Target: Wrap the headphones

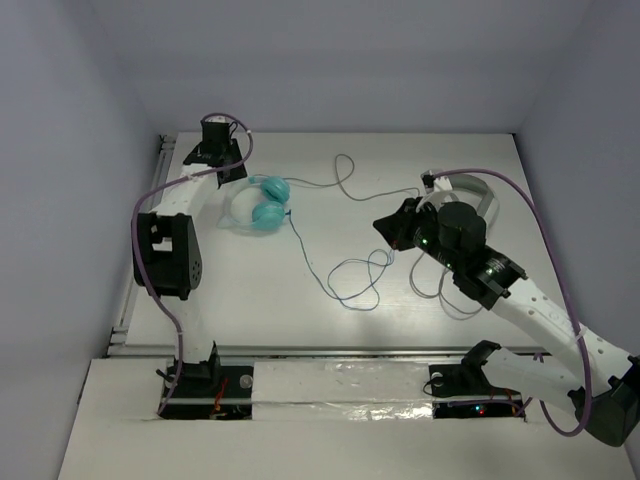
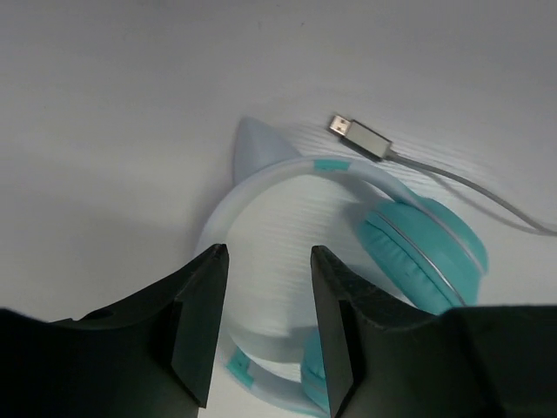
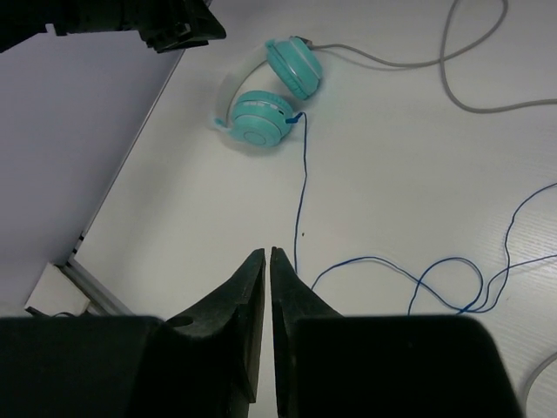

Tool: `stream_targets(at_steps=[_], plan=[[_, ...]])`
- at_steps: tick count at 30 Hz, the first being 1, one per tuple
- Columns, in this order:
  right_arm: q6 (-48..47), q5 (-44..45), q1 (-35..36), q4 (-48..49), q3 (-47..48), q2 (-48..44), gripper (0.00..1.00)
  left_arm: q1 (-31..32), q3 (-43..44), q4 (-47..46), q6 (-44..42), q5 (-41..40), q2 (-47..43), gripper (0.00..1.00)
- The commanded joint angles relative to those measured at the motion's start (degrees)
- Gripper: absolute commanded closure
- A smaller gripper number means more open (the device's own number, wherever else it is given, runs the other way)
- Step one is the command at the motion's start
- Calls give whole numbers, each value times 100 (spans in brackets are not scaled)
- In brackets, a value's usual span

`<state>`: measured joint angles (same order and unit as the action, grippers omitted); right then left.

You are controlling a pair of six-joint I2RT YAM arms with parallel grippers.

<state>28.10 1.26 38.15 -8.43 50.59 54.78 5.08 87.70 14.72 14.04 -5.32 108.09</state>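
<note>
Unlike left wrist, right wrist shows headphones' (image 3: 261, 117) cable (image 3: 305, 192).

The teal headphones (image 1: 268, 205) are lying near the left edge of the white table (image 1: 250, 290), their thin blue cable (image 3: 305, 174) spread in loops across it. A pale cable (image 3: 383, 61) and grey-white headphones (image 1: 487, 190) are also lying on it

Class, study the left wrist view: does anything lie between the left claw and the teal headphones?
Nothing visible does. The open left claw hangs just over the headphones, above their white headband, with nothing in the gap. A silver plug lies on the table beyond the headband, outside the path down.
</note>
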Motion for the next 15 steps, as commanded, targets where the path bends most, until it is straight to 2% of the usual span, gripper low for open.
stream_targets(at_steps=[1, 7, 15], plan=[[-59, -82, 61, 342, -49, -47, 87, -157, 484, 434, -358, -329, 299, 62], [-68, -82, 61, 377, -58, -21, 78, -376, -639, -162, -323, -145, -25, 59], [-85, -38, 61, 315, -40, 23, 75, -429, -438, -75, -385, 119, 642, 58]])
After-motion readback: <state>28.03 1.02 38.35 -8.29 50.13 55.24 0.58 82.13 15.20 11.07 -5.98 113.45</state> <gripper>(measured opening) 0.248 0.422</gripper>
